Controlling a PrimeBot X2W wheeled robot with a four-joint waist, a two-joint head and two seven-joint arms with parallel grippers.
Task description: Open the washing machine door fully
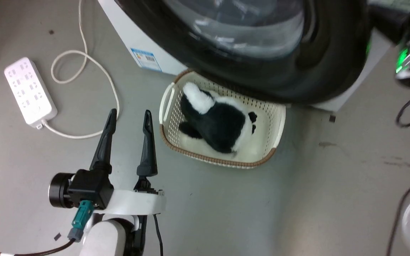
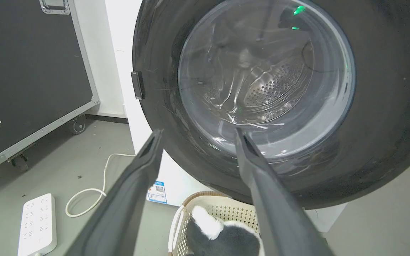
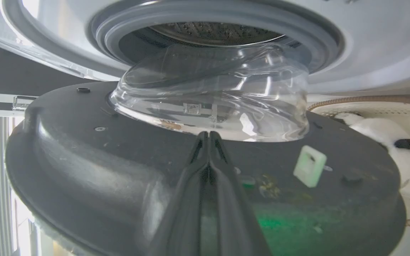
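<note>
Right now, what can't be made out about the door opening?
Head view: the washing machine door is cut off by the top edge; how wide it stands is unclear.
Right wrist view: the right claw, shut, is near the door's inner face; contact unclear.
Head view: the basket has its far rim hidden by the door.

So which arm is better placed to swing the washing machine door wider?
Right. The right gripper, shut, points at the inner face of the washing machine door, by its glass bowl; the left gripper, open, hangs on its outer side, apart.
</note>
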